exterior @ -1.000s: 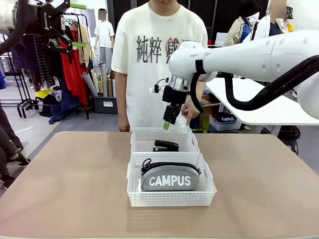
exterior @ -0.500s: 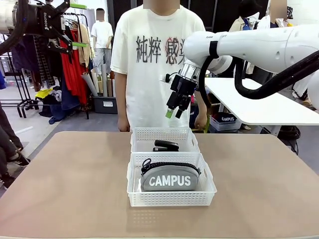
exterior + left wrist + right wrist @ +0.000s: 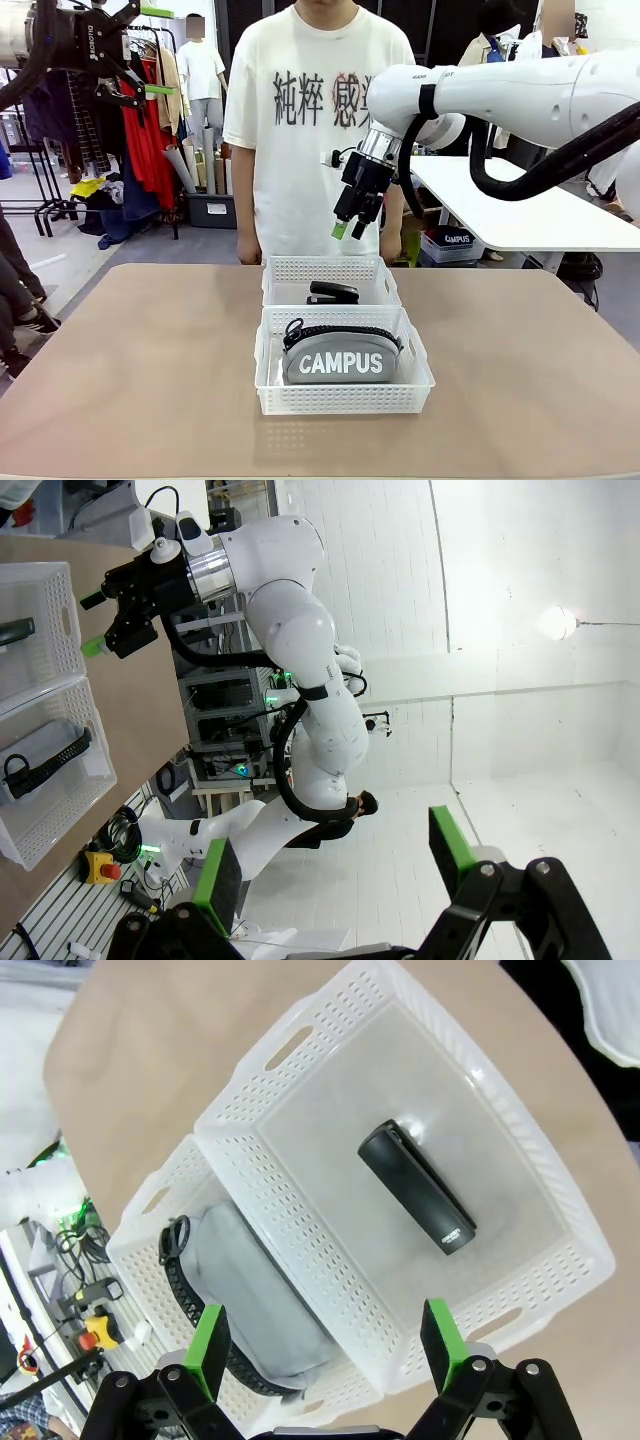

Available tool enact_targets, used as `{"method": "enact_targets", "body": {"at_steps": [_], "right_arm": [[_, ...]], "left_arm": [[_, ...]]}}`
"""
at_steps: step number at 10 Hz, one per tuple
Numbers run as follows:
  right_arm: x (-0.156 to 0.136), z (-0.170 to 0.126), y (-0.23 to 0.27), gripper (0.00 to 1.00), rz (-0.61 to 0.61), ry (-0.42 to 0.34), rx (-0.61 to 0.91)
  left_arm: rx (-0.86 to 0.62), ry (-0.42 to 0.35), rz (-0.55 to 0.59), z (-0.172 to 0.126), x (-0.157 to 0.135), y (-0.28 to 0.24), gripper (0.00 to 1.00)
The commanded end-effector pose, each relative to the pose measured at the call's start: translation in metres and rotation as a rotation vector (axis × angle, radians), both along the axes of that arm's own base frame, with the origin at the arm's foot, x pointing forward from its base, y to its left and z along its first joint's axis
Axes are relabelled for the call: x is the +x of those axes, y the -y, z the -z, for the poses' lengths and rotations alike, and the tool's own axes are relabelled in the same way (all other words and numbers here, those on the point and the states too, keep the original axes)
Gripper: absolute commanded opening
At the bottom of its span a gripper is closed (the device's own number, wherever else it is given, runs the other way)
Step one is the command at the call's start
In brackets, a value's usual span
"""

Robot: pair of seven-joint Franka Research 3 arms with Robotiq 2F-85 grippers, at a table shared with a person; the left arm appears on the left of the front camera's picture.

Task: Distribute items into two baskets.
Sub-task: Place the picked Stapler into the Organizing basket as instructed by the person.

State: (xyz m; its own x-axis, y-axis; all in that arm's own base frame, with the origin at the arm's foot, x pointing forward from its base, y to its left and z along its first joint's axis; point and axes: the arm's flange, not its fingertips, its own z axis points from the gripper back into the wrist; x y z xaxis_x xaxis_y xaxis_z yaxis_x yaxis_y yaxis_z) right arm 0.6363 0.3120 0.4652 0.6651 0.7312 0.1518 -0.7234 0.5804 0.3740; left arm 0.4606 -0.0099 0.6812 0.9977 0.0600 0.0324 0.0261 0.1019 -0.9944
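With the stapler (image 3: pixel 332 292) now lying in the far basket (image 3: pixel 331 270) and the CAMPUS pouch (image 3: pixel 341 358) in the near basket (image 3: pixel 343 398), the right gripper (image 3: pixel 350 228) has risen clear, jaws wide and empty, indicating distribution appears complete.

A robot lab: white-walled hall, clothes racks (image 3: pixel 140 130), second work table (image 3: pixel 520 205), cabling.
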Motion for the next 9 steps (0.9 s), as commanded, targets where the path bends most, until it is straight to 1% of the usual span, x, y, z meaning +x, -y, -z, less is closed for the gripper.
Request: {"method": "enact_targets", "body": {"at_steps": [1, 2, 3, 5, 6, 7, 8, 9], "right_arm": [[-0.004, -0.010, 0.006, 1.00, -0.002, -0.184, 0.035], [-0.005, -0.024, 0.014, 1.00, 0.071, -0.301, 0.088], [-0.008, -0.043, 0.027, 1.00, 0.162, -0.371, 0.123], [-0.018, -0.078, 0.059, 1.00, 0.250, -0.486, 0.227], [-0.024, -0.098, 0.080, 1.00, 0.291, -0.517, 0.289], [-0.031, -0.118, 0.104, 1.00, 0.340, -0.504, 0.358], [-0.038, -0.132, 0.123, 1.00, 0.365, -0.494, 0.438], [-0.039, -0.146, 0.146, 1.00, 0.372, -0.517, 0.532]], "left_arm": [[-0.009, -0.004, 0.003, -0.003, -0.002, 0.000, 1.00], [-0.009, -0.004, 0.003, -0.003, -0.002, 0.000, 1.00], [-0.009, -0.004, 0.003, -0.003, -0.002, 0.000, 1.00], [-0.009, -0.004, 0.003, -0.003, -0.002, 0.000, 1.00], [-0.009, -0.004, 0.003, -0.003, -0.002, 0.000, 1.00], [-0.009, -0.004, 0.003, -0.003, -0.002, 0.000, 1.00], [-0.009, -0.004, 0.003, -0.003, -0.002, 0.000, 1.00], [-0.009, -0.004, 0.003, -0.003, -0.002, 0.000, 1.00]]}}
